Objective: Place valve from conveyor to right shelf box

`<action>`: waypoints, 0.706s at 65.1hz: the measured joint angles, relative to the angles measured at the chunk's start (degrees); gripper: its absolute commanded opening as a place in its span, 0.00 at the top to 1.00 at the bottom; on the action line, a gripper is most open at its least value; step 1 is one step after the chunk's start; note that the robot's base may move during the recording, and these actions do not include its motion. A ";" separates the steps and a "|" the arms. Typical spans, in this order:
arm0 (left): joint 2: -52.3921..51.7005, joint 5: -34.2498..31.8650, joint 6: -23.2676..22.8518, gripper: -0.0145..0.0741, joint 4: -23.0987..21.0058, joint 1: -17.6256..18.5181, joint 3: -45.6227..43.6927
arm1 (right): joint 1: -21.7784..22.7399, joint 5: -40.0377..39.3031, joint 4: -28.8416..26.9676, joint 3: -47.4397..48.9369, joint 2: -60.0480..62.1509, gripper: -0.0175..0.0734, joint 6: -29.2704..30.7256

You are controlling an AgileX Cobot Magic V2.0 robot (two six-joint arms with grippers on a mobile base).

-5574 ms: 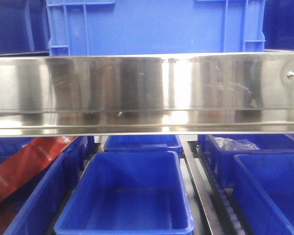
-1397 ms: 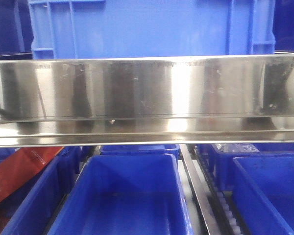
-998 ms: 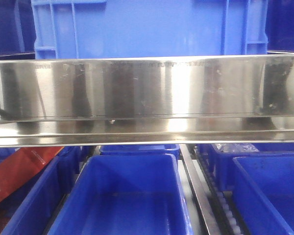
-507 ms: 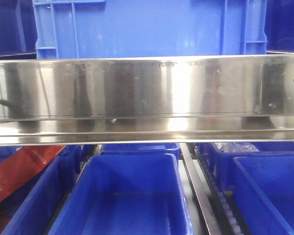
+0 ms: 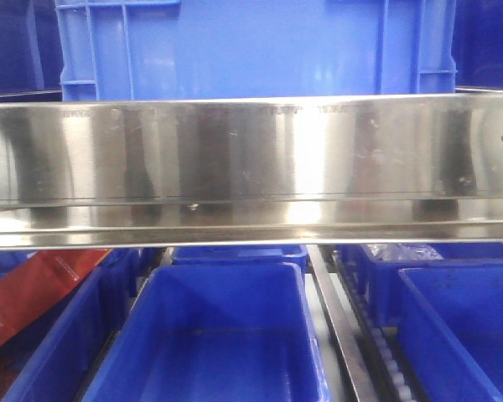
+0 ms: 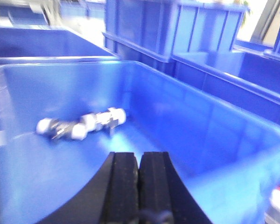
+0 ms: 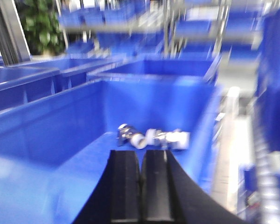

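In the left wrist view, silver and white valves [image 6: 81, 125] lie on the floor of a blue box [image 6: 214, 140]. My left gripper [image 6: 139, 161] is shut and empty, above the box floor just in front of them. In the right wrist view, more silver and white valves [image 7: 151, 136] lie at the far end of another blue box [image 7: 46, 126]. My right gripper [image 7: 141, 158] is shut and empty, just short of them. The conveyor is partly in view. Neither gripper shows in the front view.
A shiny steel shelf rail [image 5: 251, 167] crosses the front view, with a large blue crate [image 5: 251, 46] above it. Below are open blue bins [image 5: 226, 335], a red package [image 5: 33, 293] at left, and a roller track [image 5: 377, 352] at right.
The front view has shifted slightly since the earliest frame and holds nearly steady over the last second. Dark reflections on the steel rail have faded at the left.
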State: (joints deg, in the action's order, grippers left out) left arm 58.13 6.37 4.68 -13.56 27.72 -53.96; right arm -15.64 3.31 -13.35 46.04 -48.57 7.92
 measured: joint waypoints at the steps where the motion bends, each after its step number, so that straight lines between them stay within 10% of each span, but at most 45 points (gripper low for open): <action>1: -0.90 -0.53 0.00 0.96 0.00 0.00 1.14 | 0.00 -0.12 0.28 -1.04 0.89 0.99 0.00; 46: -37.38 -4.79 0.00 0.96 0.11 -5.54 32.38 | 0.00 -1.93 1.88 -20.29 21.40 0.99 0.00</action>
State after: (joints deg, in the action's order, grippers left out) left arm 20.75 1.58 4.68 -13.45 22.18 -21.58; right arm -15.64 1.37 -11.47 25.74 -27.17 7.92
